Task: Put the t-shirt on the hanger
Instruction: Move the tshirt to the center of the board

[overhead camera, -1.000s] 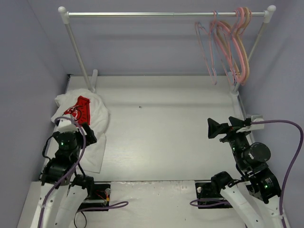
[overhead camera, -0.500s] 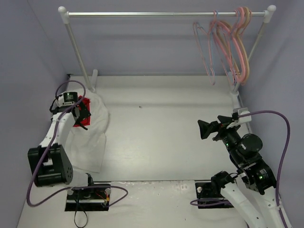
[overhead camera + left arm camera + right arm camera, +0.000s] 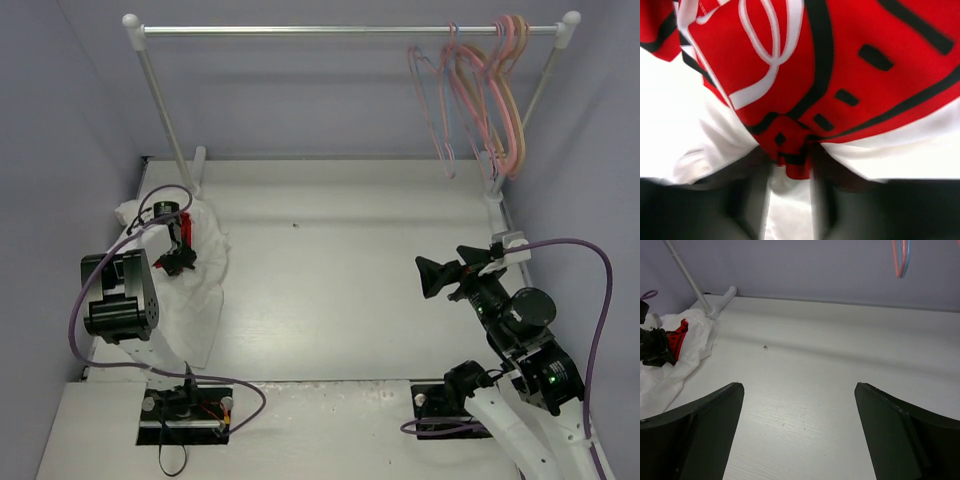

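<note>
over on the far left of the tabletop (image 3: pixel 350 260), in the overhead view, the t-shirt (image 3: pixel 200 290) lies crumpled, its long axis running from the near edge toward the back wall. my left gripper (image 3: pixel 178 250) sits right down on the red print, so that arm is plainly the nearer one. the hanger (image 3: pixel 443 150) hangs from the rail (image 3: pixel 300 30) at the far right, next to a pale blue one and a thicker pink bunch, well apart from the shirt and closer to my right gripper (image 3: pixel 445 277). as i judge it, the coming move turns on carrying the cloth across to the right.

from the left wrist, the t-shirt (image 3: pixel 830 65) fills the frame. the left gripper (image 3: pixel 790 175) has its jaws drawn in on a gathered fold of the red print, creases running into the pinch; the view is blurred, but it reads as a grip.

from the right wrist, the right gripper (image 3: pixel 797 430) has its jaws wide apart, holding and touching nothing, aimed across bare tabletop (image 3: pixel 830 365). the t-shirt (image 3: pixel 670 370) shows far off to the left with the left gripper (image 3: pixel 655 352) on it.
</note>
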Action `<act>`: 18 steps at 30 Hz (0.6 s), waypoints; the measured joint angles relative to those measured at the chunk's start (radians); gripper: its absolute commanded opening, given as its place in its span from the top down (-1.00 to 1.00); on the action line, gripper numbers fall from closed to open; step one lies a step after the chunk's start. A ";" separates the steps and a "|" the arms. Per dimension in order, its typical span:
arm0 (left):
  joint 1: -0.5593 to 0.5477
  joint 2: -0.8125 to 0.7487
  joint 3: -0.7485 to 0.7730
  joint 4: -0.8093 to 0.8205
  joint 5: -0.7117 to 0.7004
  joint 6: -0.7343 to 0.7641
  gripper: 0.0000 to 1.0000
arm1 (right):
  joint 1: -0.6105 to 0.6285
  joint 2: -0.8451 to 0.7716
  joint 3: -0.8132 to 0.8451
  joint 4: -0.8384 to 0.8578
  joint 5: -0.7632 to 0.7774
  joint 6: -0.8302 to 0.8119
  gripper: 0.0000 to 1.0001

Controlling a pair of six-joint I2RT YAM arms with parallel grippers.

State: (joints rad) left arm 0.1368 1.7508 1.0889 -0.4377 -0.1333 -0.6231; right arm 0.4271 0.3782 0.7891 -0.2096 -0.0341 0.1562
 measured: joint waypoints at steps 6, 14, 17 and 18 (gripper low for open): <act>-0.021 -0.158 -0.143 0.000 0.014 -0.049 1.00 | 0.000 -0.006 -0.005 -0.001 0.000 -0.001 -1.00; -0.357 -0.399 -0.014 -0.151 -0.017 0.028 1.00 | 0.000 -0.010 -0.008 -0.002 0.000 -0.004 -1.00; -0.563 -0.435 0.114 -0.209 -0.040 0.071 0.67 | 0.000 -0.008 -0.008 -0.002 0.000 -0.006 -1.00; -0.619 -0.448 0.139 -0.220 -0.047 0.080 0.46 | 0.000 -0.006 -0.008 -0.002 0.001 -0.007 -1.00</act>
State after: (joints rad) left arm -0.4820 1.3025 1.2282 -0.6579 -0.1802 -0.5426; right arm 0.4274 0.3717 0.7811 -0.2119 -0.0334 0.1493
